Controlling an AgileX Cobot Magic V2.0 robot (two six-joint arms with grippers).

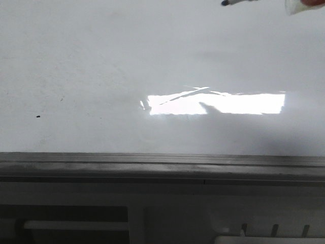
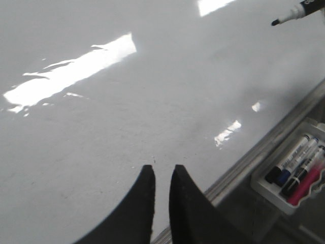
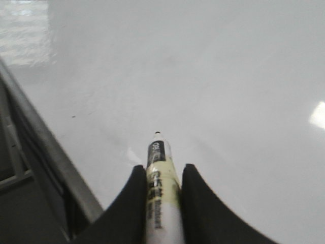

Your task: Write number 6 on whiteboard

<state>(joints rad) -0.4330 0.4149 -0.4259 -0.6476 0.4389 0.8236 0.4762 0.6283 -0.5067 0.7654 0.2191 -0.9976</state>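
Note:
The whiteboard (image 1: pixel 101 61) fills the front view, glossy white and bare; no number 6 shows on it in any view. My right gripper (image 3: pixel 163 168) is shut on a white marker (image 3: pixel 161 195), whose black tip points at the board just above its surface. The marker (image 1: pixel 237 2) enters the front view at the top right, and its tip (image 2: pixel 277 22) shows in the left wrist view. My left gripper (image 2: pixel 161 169) hovers over the board (image 2: pixel 127 112) near its lower rim, its fingers almost together with nothing between them.
A grey metal rim (image 1: pixel 162 165) runs along the board's lower edge. A white tray (image 2: pixel 264 185) below the rim holds several spare markers. A tiny black dot (image 1: pixel 39 117) marks the board at the left. Bright glare (image 1: pixel 218 103) lies mid-board.

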